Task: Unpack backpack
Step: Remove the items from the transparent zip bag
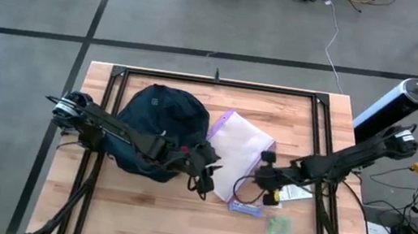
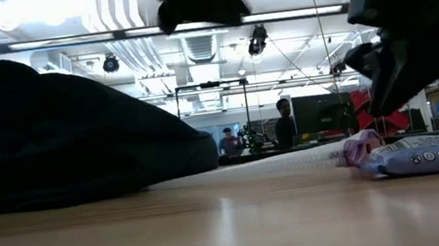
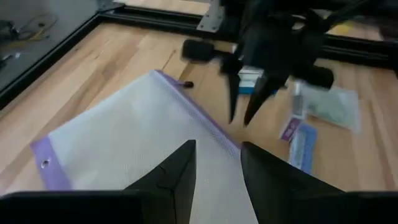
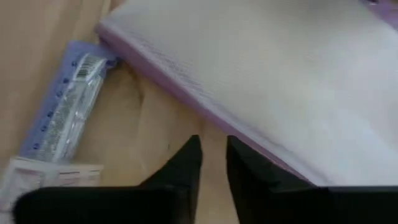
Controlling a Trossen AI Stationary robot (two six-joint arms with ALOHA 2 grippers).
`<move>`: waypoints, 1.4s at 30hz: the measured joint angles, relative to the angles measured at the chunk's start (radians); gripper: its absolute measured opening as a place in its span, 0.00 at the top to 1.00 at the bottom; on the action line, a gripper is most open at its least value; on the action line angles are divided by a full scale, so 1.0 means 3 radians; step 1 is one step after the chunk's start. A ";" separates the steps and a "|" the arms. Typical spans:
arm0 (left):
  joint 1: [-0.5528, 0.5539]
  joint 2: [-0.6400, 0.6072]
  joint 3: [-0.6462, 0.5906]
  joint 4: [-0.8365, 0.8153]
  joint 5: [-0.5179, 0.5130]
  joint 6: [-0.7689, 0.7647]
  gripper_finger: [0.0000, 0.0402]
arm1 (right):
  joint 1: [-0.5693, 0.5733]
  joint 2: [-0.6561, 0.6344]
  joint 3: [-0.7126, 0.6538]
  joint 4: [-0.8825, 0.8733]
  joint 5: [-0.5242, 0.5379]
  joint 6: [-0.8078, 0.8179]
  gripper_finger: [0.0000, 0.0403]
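Nearest your edge of the table [image 1: 138, 214] you have a small green packet [image 1: 279, 227], and just behind it a flat blue-and-purple wrapped packet [image 1: 245, 208] lying on the wood. Your right gripper [image 4: 212, 152] hangs just above the bare table between that blue packet and the purple edge of the clear zip pouch [image 1: 235, 147], its fingers a narrow gap apart and grasping nothing. Your left gripper [image 3: 217, 165] hovers over the pouch from the other side, fingers parted with nothing between them. A white card [image 1: 293, 194] lies beside the right gripper. The pouch lies flat at mid-table. To its left, touching it or nearly so, sits the backpack [image 1: 160, 126], a dark navy rounded heap under your left arm, filling the table's left middle.
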 joint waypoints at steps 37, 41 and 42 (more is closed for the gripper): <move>-0.0164 0.0141 -0.0008 -0.0171 0.0269 -0.0466 0.71 | -0.0268 0.0882 0.1007 -0.0691 -0.0662 -0.1245 0.59; -0.0198 0.0140 -0.0008 -0.0177 0.0268 -0.0511 0.71 | -0.0257 0.1131 0.1051 -0.0649 -0.0714 -0.1119 0.59; -0.0204 0.0139 -0.0008 -0.0177 0.0268 -0.0517 0.71 | -0.0258 0.1164 0.1085 -0.0615 -0.0662 -0.1058 0.60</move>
